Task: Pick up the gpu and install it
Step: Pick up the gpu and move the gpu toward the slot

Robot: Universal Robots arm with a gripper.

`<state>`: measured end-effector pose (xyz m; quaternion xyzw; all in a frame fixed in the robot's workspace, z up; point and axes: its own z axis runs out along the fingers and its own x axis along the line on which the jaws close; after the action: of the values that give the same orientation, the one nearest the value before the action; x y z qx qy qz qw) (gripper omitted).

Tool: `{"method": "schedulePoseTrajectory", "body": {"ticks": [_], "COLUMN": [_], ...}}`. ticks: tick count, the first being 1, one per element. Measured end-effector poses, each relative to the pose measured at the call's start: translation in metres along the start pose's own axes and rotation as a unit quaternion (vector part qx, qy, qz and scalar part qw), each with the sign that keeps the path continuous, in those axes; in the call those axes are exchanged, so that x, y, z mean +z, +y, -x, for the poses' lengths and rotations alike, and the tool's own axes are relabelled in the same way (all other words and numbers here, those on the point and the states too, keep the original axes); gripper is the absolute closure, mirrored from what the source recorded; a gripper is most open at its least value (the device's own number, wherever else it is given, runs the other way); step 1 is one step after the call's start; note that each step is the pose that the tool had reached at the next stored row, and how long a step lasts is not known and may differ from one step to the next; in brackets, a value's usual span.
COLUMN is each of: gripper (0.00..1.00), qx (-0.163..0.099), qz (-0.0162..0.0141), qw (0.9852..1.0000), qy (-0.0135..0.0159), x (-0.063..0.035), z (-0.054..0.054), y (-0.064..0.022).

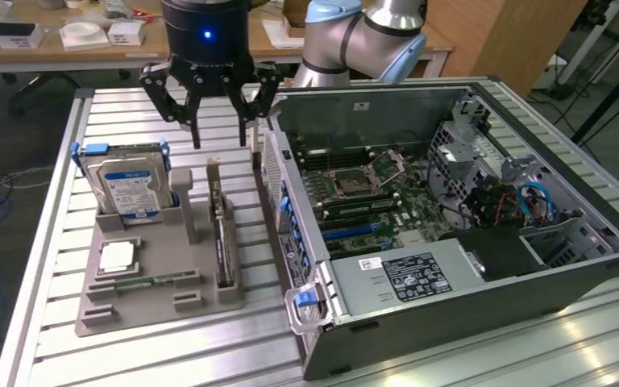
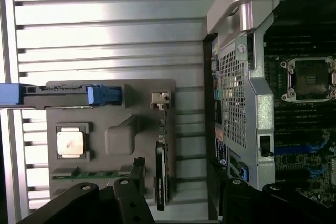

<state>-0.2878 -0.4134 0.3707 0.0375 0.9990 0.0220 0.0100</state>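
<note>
The gpu is a thin dark card standing on its edge in a slot of the grey holder, which lies on the slatted table at the exterior view's left. My gripper hangs open above the card's far end, with clear air between the fingertips and the card. In the wrist view the gpu appears edge-on, its metal bracket at one end, and my gripper straddles the card's line with nothing between its fingers. The open computer case lies beside the holder with its motherboard exposed.
A silver hard drive with a blue label stands upright in the holder. A processor chip lies flat there, and a green memory stick stands on its long edge. The case's rear wall rises close beside the gpu. A cluttered desk stands behind.
</note>
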Motion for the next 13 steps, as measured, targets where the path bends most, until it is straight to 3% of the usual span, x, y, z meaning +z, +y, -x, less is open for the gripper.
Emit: {"method": "schedulePoseTrajectory", "body": {"ticks": [13], "gripper": [0.41], "qx": [0.000], "qz": [-0.0001], "qw": [1.0000], "qy": [0.0000], "x": [0.0220], "z": [0.000], "y": [-0.0012]}}
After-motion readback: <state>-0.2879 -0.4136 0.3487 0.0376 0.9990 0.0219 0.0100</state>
